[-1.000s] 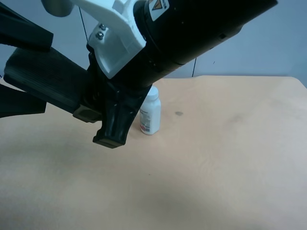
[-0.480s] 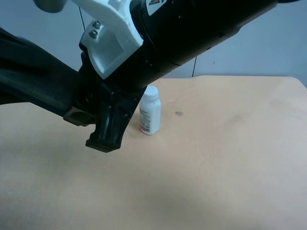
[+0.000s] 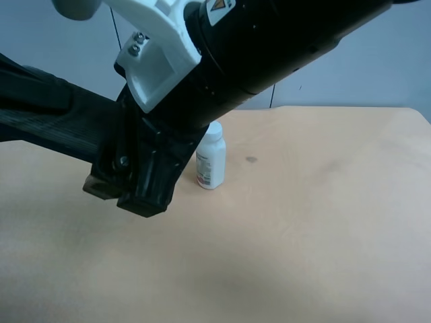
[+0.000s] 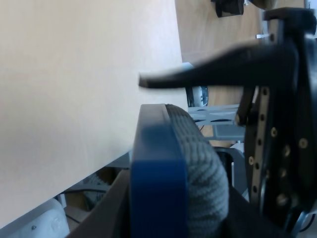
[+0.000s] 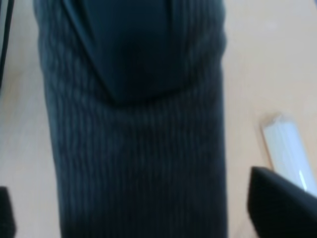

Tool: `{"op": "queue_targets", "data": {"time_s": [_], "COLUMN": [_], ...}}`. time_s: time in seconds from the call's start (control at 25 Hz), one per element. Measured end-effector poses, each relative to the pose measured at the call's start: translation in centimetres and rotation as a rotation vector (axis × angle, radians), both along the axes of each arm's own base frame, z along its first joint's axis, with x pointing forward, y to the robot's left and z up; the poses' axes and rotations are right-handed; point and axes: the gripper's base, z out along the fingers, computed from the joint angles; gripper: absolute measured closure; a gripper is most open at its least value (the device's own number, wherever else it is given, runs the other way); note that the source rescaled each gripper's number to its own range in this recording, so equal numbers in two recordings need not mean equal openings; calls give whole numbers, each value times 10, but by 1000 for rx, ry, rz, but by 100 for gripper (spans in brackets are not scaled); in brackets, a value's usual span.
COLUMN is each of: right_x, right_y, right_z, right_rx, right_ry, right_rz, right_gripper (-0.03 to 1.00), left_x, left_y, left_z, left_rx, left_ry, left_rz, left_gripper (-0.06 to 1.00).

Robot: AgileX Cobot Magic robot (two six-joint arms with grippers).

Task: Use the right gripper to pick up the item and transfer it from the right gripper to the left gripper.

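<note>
black ribbed fingers (image 3: 60, 128) of the left gripper (image 3: 101, 168) pinch the small dark grey rectangular block (image 3: 98, 188) above the tan counter (image 3: 303, 235), short of its far edge; fingers of the right gripper (image 5: 143, 215) stand spread.

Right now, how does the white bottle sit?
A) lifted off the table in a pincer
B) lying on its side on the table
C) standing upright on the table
C: in the exterior high view the white bottle stands cap up, with its base on the tan table.
</note>
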Motion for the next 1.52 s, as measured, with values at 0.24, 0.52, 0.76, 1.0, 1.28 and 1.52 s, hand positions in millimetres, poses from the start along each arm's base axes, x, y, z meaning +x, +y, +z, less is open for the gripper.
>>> {"op": "queue_targets", "data": {"time_s": [0.24, 0.52, 0.76, 1.0, 1.28, 1.52], "right_x": [-3, -10, -23, -46, -81, -112], "right_y": [-6, -27, -66, -105, -167, -219], "right_z": [-6, 17, 35, 60, 34, -20], "right_rx": [-80, -149, -259, -240, -196, -94], "right_ry": [55, 101, 129, 183, 219, 200], "right_rz": [-15, -94, -223, -290, -374, -387], "right_gripper": [-2, -3, -3, -3, -3, -3], "left_x": [0, 0, 0, 0, 0, 0], "left_y": [0, 0, 0, 0, 0, 0], "left_z": [0, 0, 0, 0, 0, 0], "left_rx": [-1, -1, -1, -1, -1, -1], "left_ry": [0, 0, 0, 0, 0, 0], "left_rz": [0, 0, 0, 0, 0, 0], "left_gripper": [93, 93, 94, 94, 94, 94]}}
